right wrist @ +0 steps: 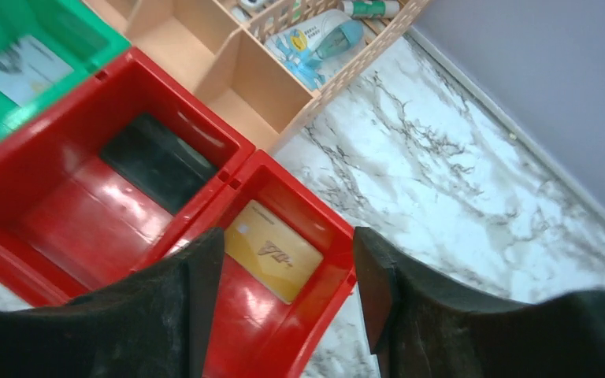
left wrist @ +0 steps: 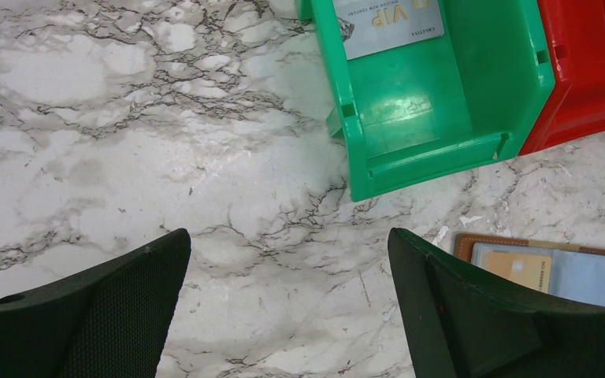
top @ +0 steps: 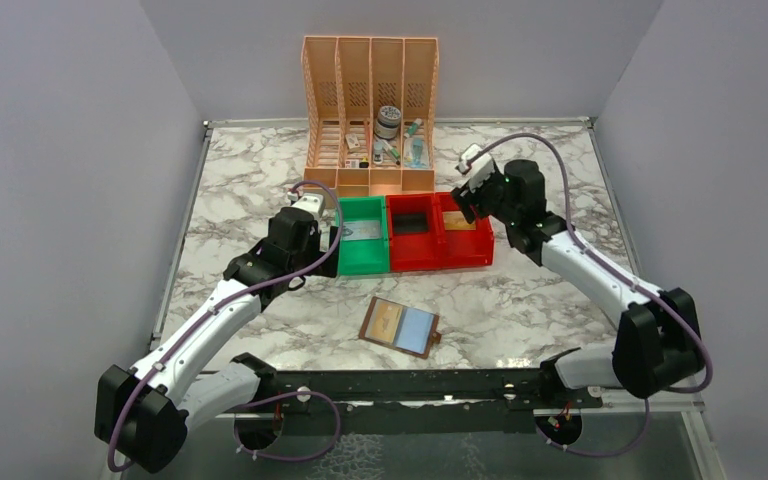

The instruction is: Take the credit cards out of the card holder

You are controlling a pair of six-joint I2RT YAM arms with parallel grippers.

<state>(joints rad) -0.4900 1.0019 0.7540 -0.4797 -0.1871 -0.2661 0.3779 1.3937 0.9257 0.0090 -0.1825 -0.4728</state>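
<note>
One credit card lies tucked in the open card holder (left wrist: 465, 246), flat on the worktop.
Thin, stiff, slick: pinch an exposed edge. Left end effector (left wrist: 287, 252) gapes wide, empty; right end effector (right wrist: 287, 260) parted, empty, above a red bin (right wrist: 315, 197).

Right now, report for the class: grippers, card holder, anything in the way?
Left gripper open, empty, beside green bin. Right gripper open above gold card in red bin. Card holder open, tan card and empty pale blue sleeve inside. Nothing blocking it.
</note>
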